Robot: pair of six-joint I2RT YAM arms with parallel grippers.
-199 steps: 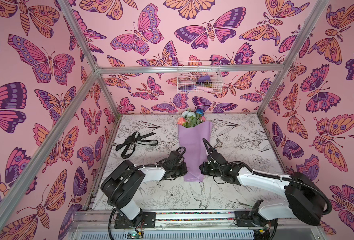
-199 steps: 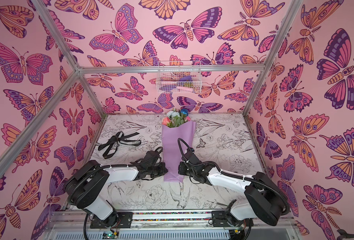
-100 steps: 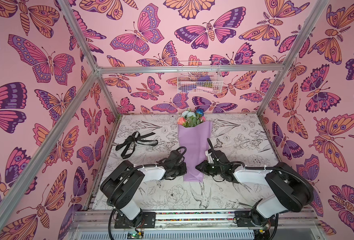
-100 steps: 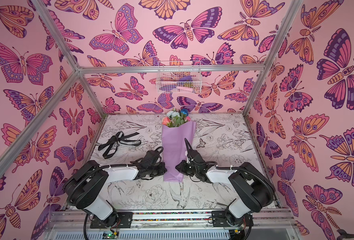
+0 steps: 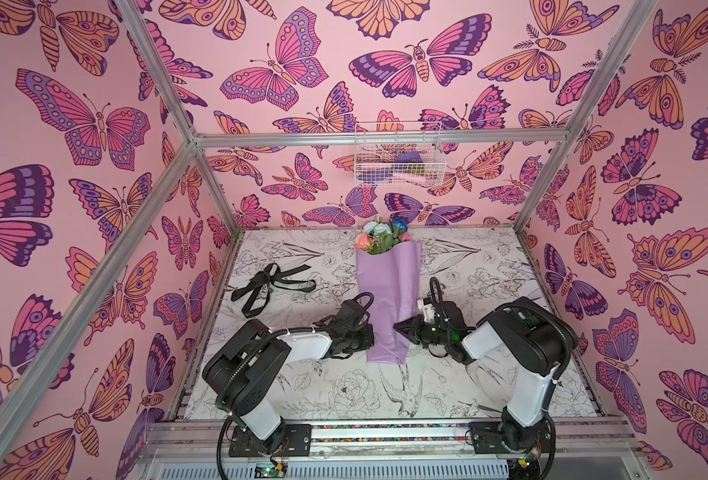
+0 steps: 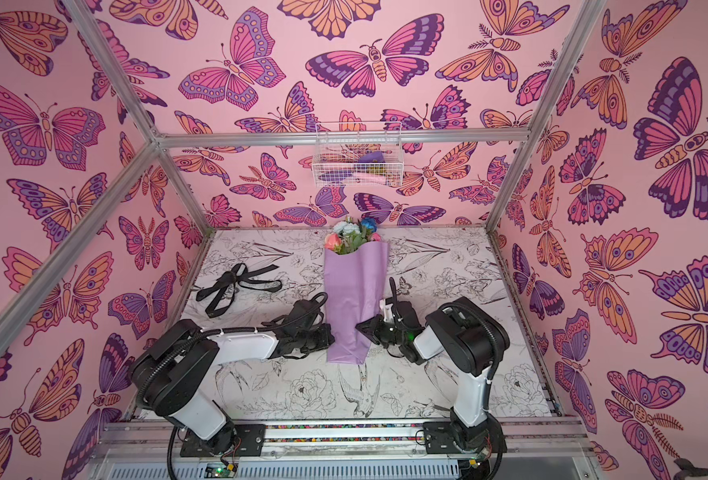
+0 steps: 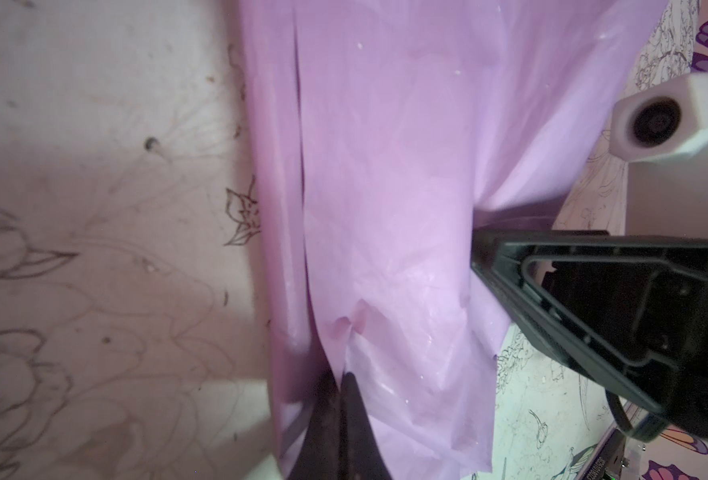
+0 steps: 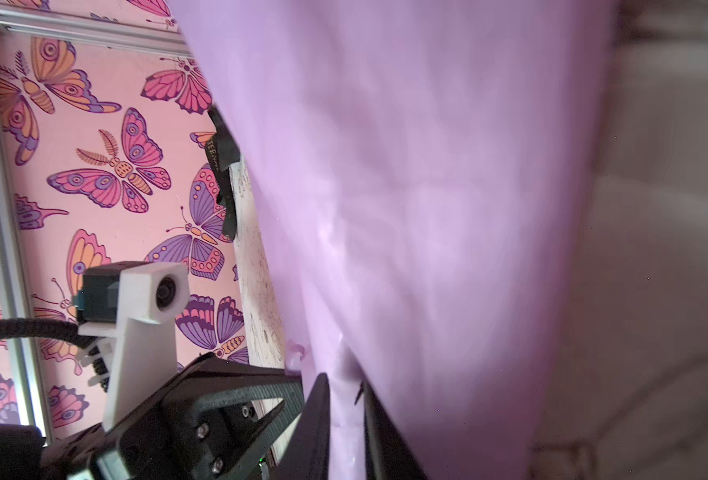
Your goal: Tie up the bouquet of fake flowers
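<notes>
Since a second ago the right arm (image 5: 526, 332) has folded upright, turning the right gripper (image 5: 401, 326) sideways onto the bouquet of fake flowers (image 5: 387, 291), which lies unmoved at the middle of the table (image 5: 489, 266); its fingers are part open at the wrap. The left gripper (image 5: 369, 335) stays pinched on the opposite edge.

The bouquet (image 5: 387, 291) wears smooth, faintly glossy paper; the ribbon (image 5: 265, 276) looks matt.
</notes>
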